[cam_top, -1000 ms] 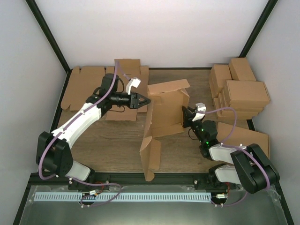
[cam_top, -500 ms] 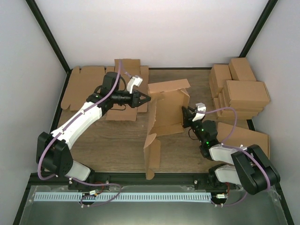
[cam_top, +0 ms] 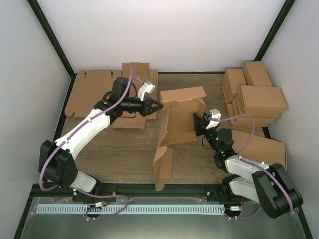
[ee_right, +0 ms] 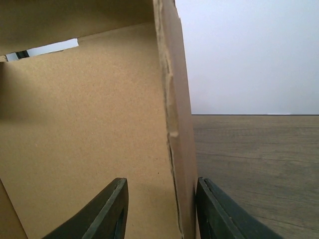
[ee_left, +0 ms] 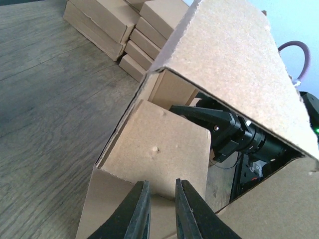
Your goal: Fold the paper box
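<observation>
Midway between table (cam_top: 114, 149) edges, paper box (cam_top: 182, 117) half-raised, right gripper (ee_right: 160, 180) loose astride its wall, left gripper (ee_left: 162, 182) slightly open, empty, finger bases cropped.

White walls (cam_top: 169, 30), black corner posts (cam_top: 49, 37), dark wood-grain table (cam_top: 119, 149), grey metal ledge (cam_top: 149, 224) at near edge, even light
</observation>
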Tool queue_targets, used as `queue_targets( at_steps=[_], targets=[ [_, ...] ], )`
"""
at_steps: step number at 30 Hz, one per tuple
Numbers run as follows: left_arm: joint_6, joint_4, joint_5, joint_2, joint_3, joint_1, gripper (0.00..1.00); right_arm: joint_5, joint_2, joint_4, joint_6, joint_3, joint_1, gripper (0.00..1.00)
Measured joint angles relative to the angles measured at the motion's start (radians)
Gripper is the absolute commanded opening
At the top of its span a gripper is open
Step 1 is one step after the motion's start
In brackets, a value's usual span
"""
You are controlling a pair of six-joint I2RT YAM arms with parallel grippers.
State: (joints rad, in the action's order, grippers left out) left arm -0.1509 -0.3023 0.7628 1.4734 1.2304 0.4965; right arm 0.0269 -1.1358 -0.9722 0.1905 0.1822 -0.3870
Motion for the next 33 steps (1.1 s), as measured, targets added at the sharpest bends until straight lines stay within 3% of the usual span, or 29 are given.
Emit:
queue_targets(
  at_steps=[3, 4, 10, 21, 33],
  targets=[
    [0.006, -0.002, -0.003, 0.000, 0.000, 0.008, 0.17, -0.008, 0.033, 0.031, 0.000, 0.000, 0.000, 0.45],
    [0.010, -0.004, -0.006, 0.000, 0.000, 0.019, 0.17, -0.016, 0.081, 0.057, 0.000, 0.000, -0.001, 0.54],
    [0.021, -0.018, -0.020, -0.008, 0.001, 0.038, 0.18, -0.035, 0.262, 0.189, 0.016, -0.001, -0.003, 0.74],
    [0.035, -0.037, -0.056, -0.022, 0.001, 0.062, 0.18, -0.089, 0.485, 0.489, 0.062, 0.015, -0.003, 0.78],
    [0.053, -0.048, -0.069, -0.027, 0.001, 0.071, 0.18, -0.126, 0.543, 0.826, 0.095, 0.244, -0.003, 0.80]
  ],
)
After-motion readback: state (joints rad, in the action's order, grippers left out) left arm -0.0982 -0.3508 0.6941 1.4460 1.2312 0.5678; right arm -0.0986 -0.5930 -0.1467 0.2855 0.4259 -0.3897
